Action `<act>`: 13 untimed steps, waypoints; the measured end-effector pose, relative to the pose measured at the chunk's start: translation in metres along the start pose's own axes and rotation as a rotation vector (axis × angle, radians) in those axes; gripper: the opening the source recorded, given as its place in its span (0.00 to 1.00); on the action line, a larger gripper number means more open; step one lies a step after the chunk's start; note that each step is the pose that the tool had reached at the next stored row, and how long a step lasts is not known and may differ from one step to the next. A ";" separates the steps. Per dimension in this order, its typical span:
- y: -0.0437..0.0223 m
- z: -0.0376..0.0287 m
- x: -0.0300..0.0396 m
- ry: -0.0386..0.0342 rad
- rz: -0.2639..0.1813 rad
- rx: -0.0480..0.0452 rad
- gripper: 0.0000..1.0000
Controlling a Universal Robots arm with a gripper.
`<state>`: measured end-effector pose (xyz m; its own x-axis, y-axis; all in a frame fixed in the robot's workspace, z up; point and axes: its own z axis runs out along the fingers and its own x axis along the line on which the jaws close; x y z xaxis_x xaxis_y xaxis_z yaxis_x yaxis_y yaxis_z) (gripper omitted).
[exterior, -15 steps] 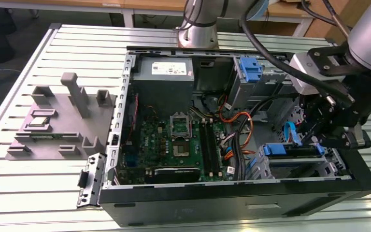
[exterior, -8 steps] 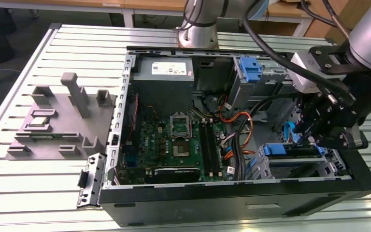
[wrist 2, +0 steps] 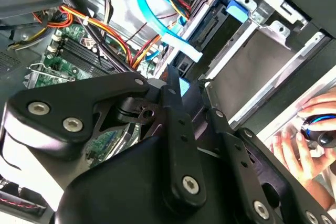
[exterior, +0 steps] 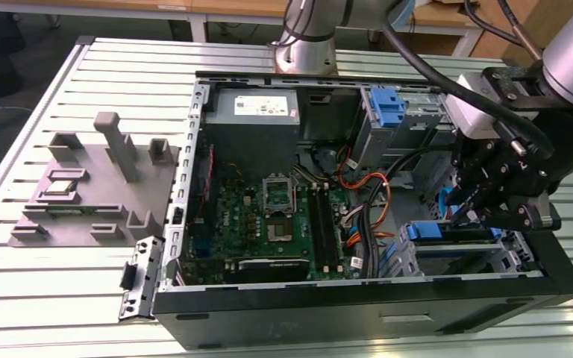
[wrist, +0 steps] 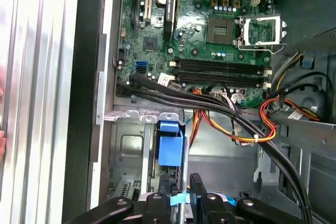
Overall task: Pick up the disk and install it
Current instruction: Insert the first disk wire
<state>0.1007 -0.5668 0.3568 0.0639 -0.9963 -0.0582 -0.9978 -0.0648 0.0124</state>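
The disk (exterior: 446,232) stands on edge in the metal drive bay (exterior: 465,262) at the open computer case's corner, on the exterior view's right. Its blue carrier frame faces up. In the first wrist view the disk (wrist: 170,148) sits upright between the bay's grey walls (wrist: 126,150). My gripper (exterior: 501,224) hangs right over it. Its black fingers (wrist: 195,184) close on the disk's end from both sides. In the second wrist view the gripper (wrist 2: 184,95) has a strip of blue carrier (wrist 2: 185,85) between its fingertips.
The motherboard (exterior: 277,216) fills the case floor, with orange and black cables (exterior: 366,194) running beside the bay. A grey power-supply box (exterior: 251,112) and a tall blue bracket (exterior: 386,104) stand at the back. A grey fixture plate (exterior: 87,194) lies outside. A person's hand (wrist 2: 302,145) rests beyond the case.
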 end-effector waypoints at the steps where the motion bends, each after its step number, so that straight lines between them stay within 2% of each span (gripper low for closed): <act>1: -0.0005 -0.0001 0.0000 0.0001 0.000 -0.0001 0.29; 4: -0.0047 -0.0001 0.0004 0.0000 0.000 -0.0001 0.29; 11: -0.0210 -0.0004 0.0013 0.0001 0.000 -0.0001 0.29; 13: -0.0216 -0.0004 0.0013 0.0000 0.000 -0.0002 0.29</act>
<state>0.1224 -0.5668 0.3569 0.0639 -0.9963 -0.0583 -0.9978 -0.0647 0.0125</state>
